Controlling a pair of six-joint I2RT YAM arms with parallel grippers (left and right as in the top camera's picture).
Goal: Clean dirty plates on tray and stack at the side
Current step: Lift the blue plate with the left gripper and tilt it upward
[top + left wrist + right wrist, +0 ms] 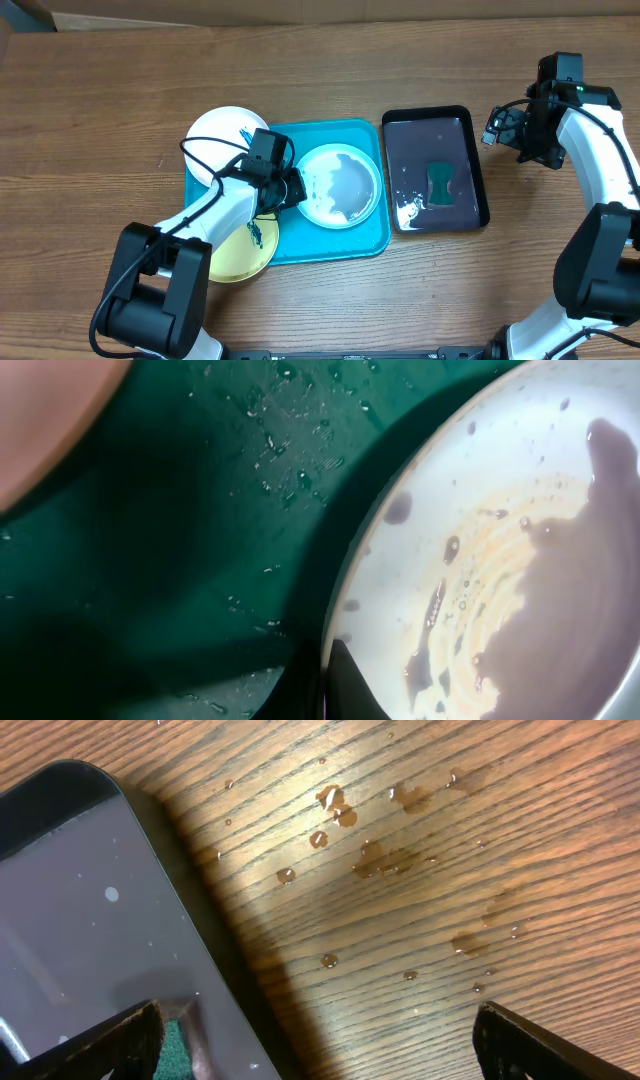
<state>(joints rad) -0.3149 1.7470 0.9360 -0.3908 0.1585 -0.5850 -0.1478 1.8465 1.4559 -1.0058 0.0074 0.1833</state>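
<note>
A pale mint-green plate (pixel 340 186) lies on the teal tray (pixel 330 243), wet, with brownish water pooled in it. My left gripper (pixel 291 187) is at the plate's left rim and shut on it. The left wrist view shows the rim of the plate (pixel 520 510) running between the two dark fingers of the left gripper (pixel 325 665), above the wet tray floor (pixel 180 560). A white plate (pixel 222 133) rests at the tray's upper left corner. A yellow plate (pixel 238 256) sits at its lower left, partly under my left arm. My right gripper (pixel 520 135) (pixel 325 1050) hangs wide open over bare wood.
A black tray (pixel 436 170) holding water, foam and a green sponge (pixel 440 185) stands right of the teal tray; its corner (pixel 90 900) and the sponge (pixel 178 1045) show in the right wrist view. Water drops (pixel 345 815) dot the wooden table.
</note>
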